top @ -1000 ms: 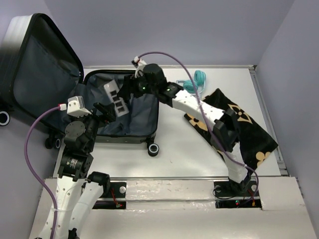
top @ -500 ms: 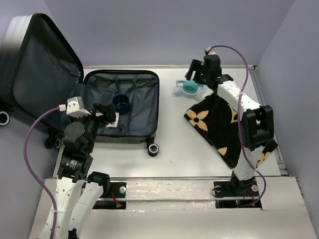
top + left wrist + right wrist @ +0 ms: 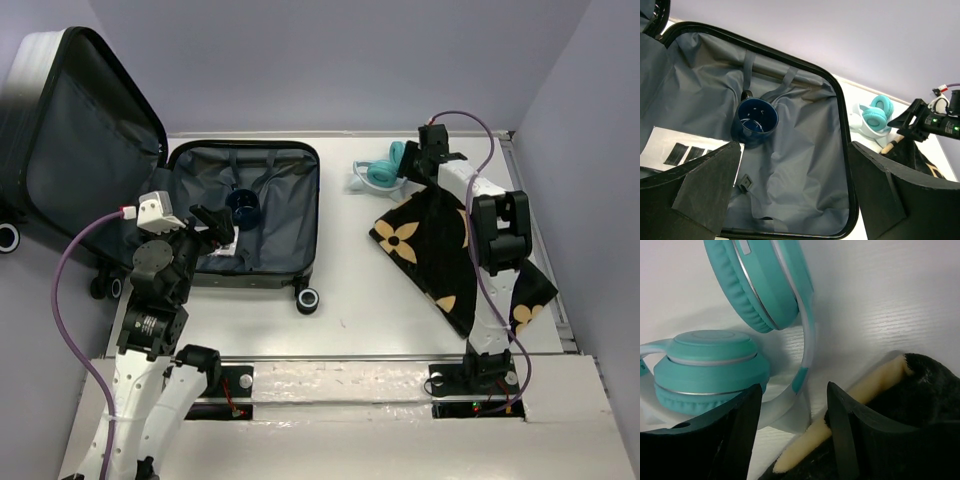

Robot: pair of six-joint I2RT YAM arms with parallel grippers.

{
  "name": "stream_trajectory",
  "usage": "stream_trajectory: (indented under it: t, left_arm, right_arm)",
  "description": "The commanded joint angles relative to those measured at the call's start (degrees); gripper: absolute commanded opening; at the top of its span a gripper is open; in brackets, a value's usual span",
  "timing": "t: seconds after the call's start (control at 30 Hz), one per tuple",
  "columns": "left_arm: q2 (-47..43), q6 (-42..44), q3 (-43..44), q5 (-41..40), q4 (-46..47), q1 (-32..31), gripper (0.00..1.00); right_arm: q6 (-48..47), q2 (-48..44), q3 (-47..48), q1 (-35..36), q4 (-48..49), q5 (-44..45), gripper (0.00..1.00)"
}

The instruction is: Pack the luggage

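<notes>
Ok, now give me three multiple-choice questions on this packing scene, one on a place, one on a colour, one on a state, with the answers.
1. Where is the blue cup?
A) inside the open luggage
B) on a shelf
C) on the floor

2. What colour are the ear cups of the headphones?
A) red
B) teal
C) yellow

3. How is the left tool?
A) shut on the cup
B) shut on nothing
C) wide open and empty

Answers:
1 A: the cup sits on the luggage's grey lining.
2 B: both ear cups show teal in the right wrist view.
3 C: its fingers stand far apart above the lining, with nothing between them.
</notes>
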Motion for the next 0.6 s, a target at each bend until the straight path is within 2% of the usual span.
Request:
stream_trajectory:
  t: [0.0,0.23,0.27,0.33,0.47,0.5,0.57]
  left_arm:
    - [0.4,0.9,0.8,0.2,3.0,0.0,0.99]
    - [0.8,1.0,0.8,0.3,3.1,0.0,0.99]
    - [0.7,1.0,0.8,0.3,3.1,0.0,0.99]
    - [0.7,1.0,0.7,0.3,3.1,0.0,0.99]
    - [0.5,1.0,0.7,0.3,3.0,0.0,0.99]
    - [0.5,1.0,0.7,0.4,3.0,0.0,0.99]
    - [0.4,1.0,0.7,0.6,3.1,0.0,0.99]
  right_arm:
    - [-1.2,3.3,6.6,-0.4,-2.4,1.2,0.59]
    - [-0.4,8.3,9.5,-0.9,-3.2,2.3,0.49]
    - [-0.3,9.0,10.1,-0.9,-3.3,2.0,0.44]
    - [-0.1,10.1,11.9,-0.9,-3.9,1.5,0.39]
    - [1.4,11.0,13.5,-0.9,-3.4,-0.2,0.11]
    - [1.7,10.0,13.5,-0.9,-1.8,-1.4,0.07]
    - [2.8,6.6,12.3,-0.9,1.0,-4.3,0.07]
